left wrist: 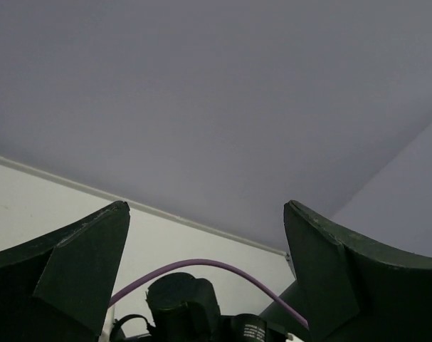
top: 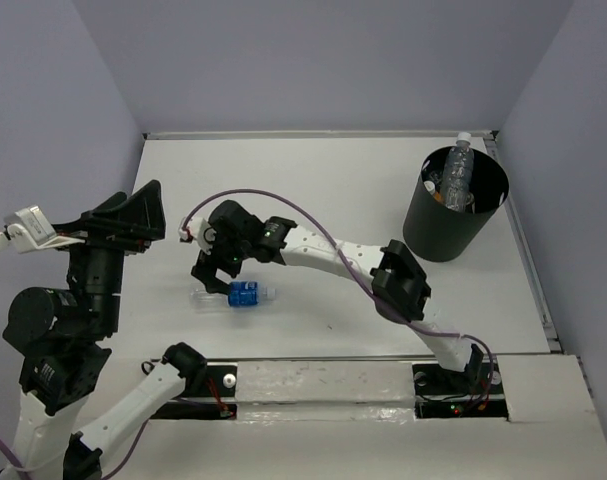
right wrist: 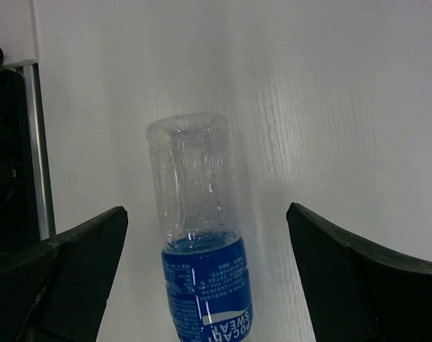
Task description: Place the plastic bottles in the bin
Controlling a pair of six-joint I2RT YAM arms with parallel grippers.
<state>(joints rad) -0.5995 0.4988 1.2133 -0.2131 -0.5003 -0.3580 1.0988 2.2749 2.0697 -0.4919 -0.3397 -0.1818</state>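
Observation:
A clear plastic bottle with a blue label lies on its side on the white table, white cap to the right. In the right wrist view the bottle lies between the spread fingers, untouched. My right gripper is open and hovers just above the bottle's clear end. The black bin stands at the back right with bottles standing inside it. My left gripper is open and empty, raised at the left, far from the bottle.
The table has a raised white rim at the back and right. A purple cable arcs over the right arm. The grey walls close in on both sides.

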